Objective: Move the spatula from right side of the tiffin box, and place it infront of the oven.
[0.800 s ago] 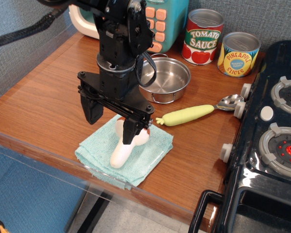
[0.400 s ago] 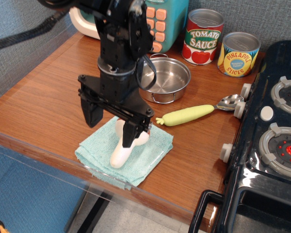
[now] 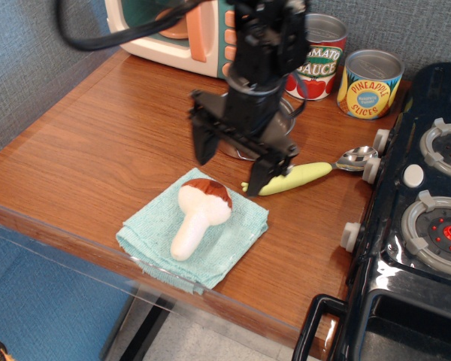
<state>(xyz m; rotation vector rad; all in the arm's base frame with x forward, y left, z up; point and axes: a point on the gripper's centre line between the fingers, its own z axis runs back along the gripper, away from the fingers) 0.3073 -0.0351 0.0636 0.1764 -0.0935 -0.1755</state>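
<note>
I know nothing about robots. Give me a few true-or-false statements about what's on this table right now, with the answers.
1. The spatula lies on the wooden table. True.
2. The toy mushroom rests on the green cloth. True.
3. The end effector is clamped shut on the spatula. False: its jaws are open and hold nothing.
4. Both tin cans lie on their sides. False: the tomato sauce can and pineapple can stand upright.
5. The spatula is in front of the oven. False: it lies near the stove.
</note>
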